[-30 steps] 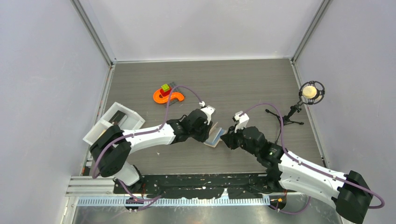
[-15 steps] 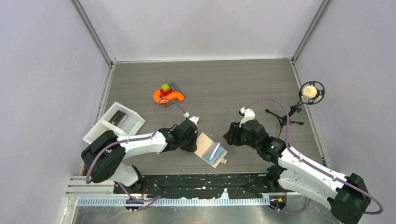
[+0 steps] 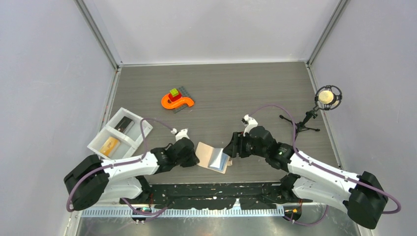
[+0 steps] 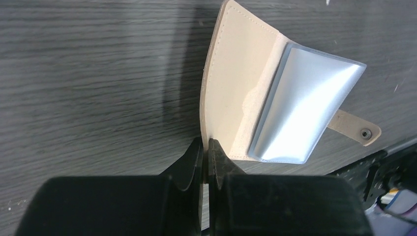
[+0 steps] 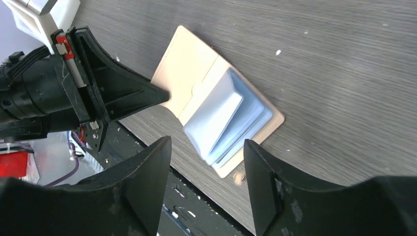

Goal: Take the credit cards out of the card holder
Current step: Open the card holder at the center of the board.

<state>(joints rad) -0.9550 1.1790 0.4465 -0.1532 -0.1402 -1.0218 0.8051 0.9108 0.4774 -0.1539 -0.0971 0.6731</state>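
Left gripper is clamped tight on the left edge of the tan cover of the card holder, pinning it at 6 o'clock on the table, close to the near edge. The holder lies open: cover toward 9, pale blue sleeves fanned up toward 3, snap tab poking out past them.

Right gripper hangs over the sleeves, jaws wide, holding nothing. We see no contact.

Black card and orange card sit in the white tray at 9 o'clock, one per compartment. We judge the task done or nearly so. We can't tell whether a sleeve hides another card.

How we'd do this step well:
- Left pinch on the cover only, low and flat, so the holder doesn't slide or flip.
- Bring the right down on the sleeves' free edge and take one leaf at a time, spreading it to check.
- If a card shows, grip only its exposed edge and pull along the sleeve, not upward.
- The sleeves look thin and floppy, so the risk is catching two at once.
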